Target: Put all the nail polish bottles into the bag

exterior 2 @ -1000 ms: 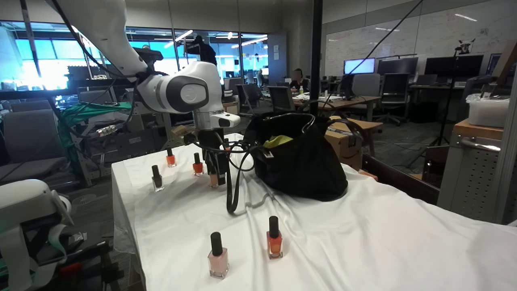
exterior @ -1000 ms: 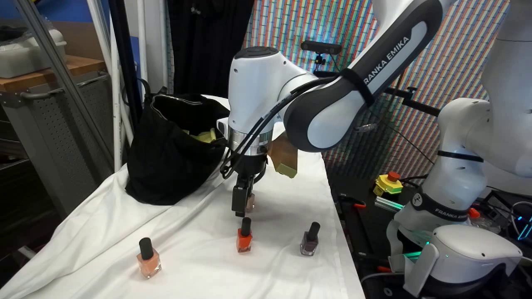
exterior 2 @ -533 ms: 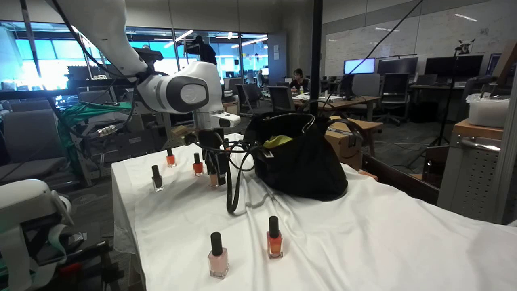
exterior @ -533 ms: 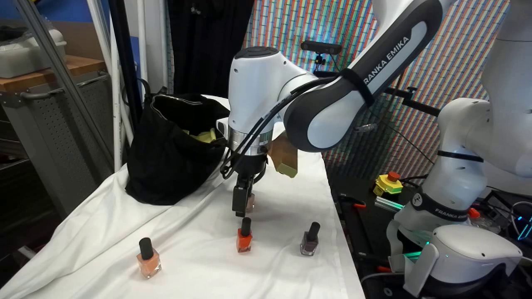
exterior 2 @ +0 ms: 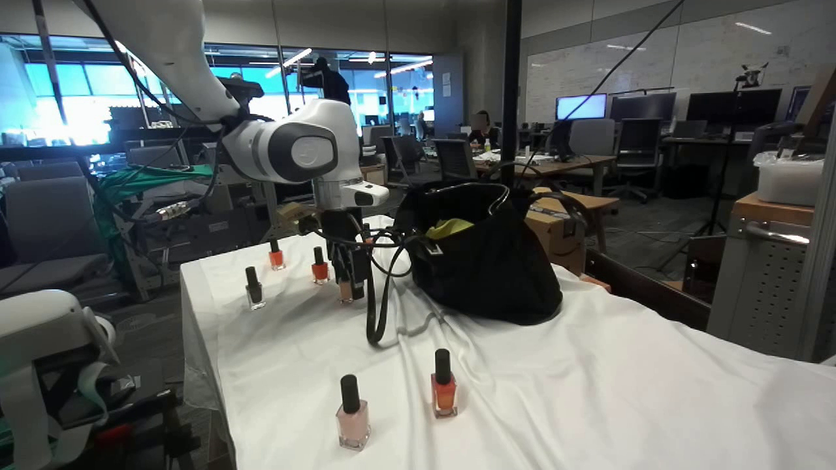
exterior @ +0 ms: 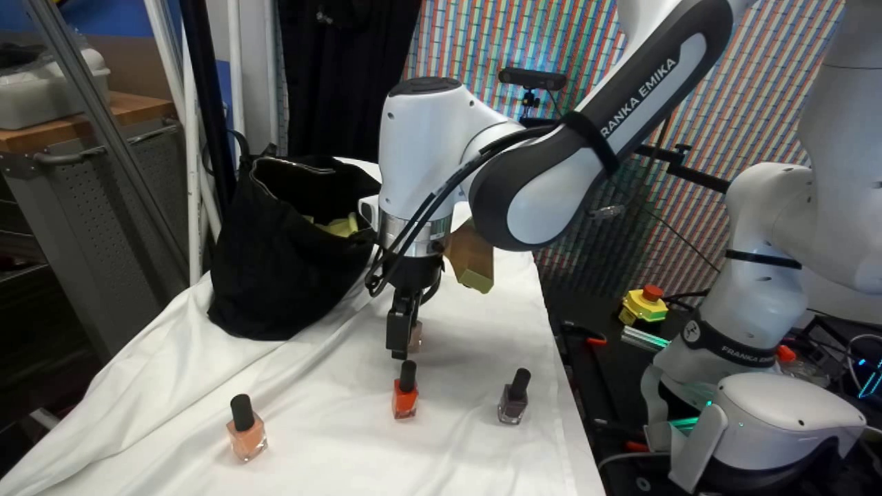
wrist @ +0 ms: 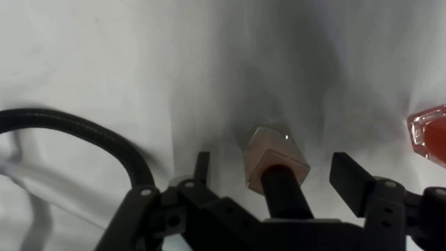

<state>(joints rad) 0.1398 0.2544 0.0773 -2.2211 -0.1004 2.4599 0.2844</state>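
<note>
Low over the white cloth, my gripper (wrist: 271,170) stands open around a pale pink nail polish bottle (wrist: 257,155). The bottle is upright, its dark cap reaching up between the fingers, and a gap shows on both sides. In an exterior view, one finger (exterior: 398,334) partly hides this bottle. A red bottle (exterior: 405,399), a dark grey one (exterior: 513,399) and a peach one (exterior: 247,437) stand nearby. An exterior view also shows an orange bottle (exterior 2: 277,259), a pink one (exterior 2: 353,424) and an orange-red one (exterior 2: 445,395). The black bag (exterior 2: 483,274) sits open-topped beside the gripper.
A black bag handle (exterior 2: 372,320) droops onto the cloth close to the gripper; a black loop (wrist: 115,146) also curves in at the left of the wrist view. Cables hang from the wrist. A brown box-like object (exterior: 472,258) shows behind the arm.
The near finger has shifted very slightly to the right in an exterior view. Arm, bottles and bag otherwise look unchanged.
</note>
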